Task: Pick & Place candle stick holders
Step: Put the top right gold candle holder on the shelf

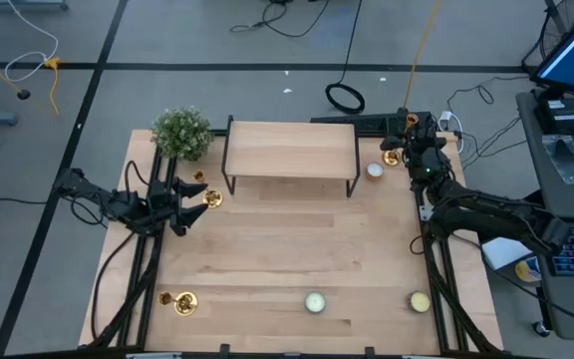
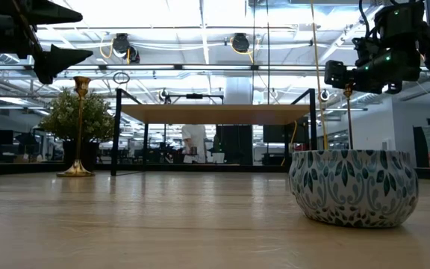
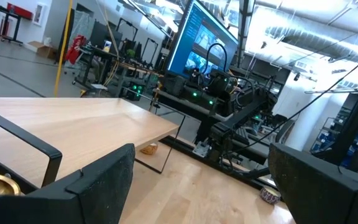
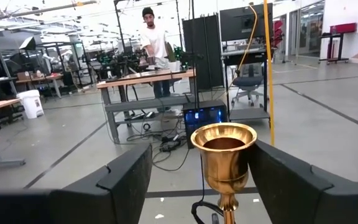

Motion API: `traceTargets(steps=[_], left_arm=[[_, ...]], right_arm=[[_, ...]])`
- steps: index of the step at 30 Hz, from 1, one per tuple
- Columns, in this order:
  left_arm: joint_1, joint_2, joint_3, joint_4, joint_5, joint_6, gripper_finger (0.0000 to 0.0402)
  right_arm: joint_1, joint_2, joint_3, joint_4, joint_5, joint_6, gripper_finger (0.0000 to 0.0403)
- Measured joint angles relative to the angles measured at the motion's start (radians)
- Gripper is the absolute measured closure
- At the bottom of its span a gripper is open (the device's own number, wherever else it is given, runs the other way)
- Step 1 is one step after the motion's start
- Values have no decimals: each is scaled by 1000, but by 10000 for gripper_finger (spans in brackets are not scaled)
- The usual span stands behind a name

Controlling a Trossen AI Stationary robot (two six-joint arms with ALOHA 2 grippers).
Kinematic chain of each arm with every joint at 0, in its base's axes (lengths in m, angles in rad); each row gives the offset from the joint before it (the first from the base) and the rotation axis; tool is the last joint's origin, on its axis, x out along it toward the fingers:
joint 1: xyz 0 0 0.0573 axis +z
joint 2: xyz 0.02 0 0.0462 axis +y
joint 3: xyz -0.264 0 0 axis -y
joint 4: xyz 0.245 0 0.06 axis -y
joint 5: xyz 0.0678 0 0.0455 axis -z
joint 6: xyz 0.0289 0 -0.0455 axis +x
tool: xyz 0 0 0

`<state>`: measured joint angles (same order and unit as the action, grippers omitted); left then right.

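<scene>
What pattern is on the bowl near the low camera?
Teal leaf pattern on white bowl, best in the low view.

No readable text, labels, brands, numbers or signs anywhere. Monitor screen in left wrist view lit blue, content too small to read. Candle stick holders unmarked.

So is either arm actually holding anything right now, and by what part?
Nothing, it seems. The right tool is open around the cup of a candlestick, with a gap on the left side only. The left tool is open and empty.
</scene>
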<state>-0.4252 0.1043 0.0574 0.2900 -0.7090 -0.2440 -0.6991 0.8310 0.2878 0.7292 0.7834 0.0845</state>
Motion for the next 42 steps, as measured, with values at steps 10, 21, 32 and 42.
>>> traceTargets(steps=[10,21,32,42], left_arm=[[0,0,0,0,0,0,36],[0,0,0,0,0,1,36],[0,0,0,0,0,2,36],[0,0,0,0,-1,-2,36]], right_arm=[[-28,21,0,0,2,6,170],[-27,26,0,8,1,7,235],[-27,26,0,43,-1,8,302],[-27,26,0,153,5,-74,308]])
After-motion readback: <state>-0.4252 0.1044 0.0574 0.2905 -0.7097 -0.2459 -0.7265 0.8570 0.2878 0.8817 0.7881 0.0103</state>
